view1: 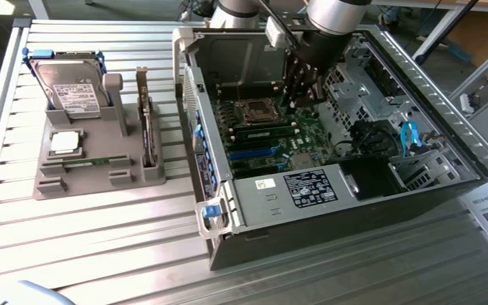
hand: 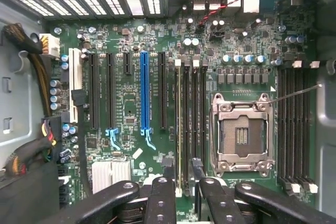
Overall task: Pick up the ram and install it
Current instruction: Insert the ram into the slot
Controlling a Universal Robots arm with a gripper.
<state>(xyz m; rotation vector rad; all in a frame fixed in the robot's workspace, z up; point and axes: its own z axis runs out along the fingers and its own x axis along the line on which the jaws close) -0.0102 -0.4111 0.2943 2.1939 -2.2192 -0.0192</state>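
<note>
Two rams — slotted ram (hand: pixel 179 129) between wide-apart gripper (hand: pixel 182 174) jaws, second ram (view1: pixel 84 162) in tray (view1: pixel 51 187)

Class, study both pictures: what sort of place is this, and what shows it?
Probably a robotics bench for computer assembly: an open black computer case lies on a ribbed metal table, a grey moulded fixture holds a silver hard drive, and a silver robot arm reaches into the case.

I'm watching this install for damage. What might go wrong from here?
The open gripper straddles the thin green ram stick seated on the green motherboard; a sideways drift might bend it. The bare silver CPU socket lies close beside, so a stray finger may hit it.
</note>
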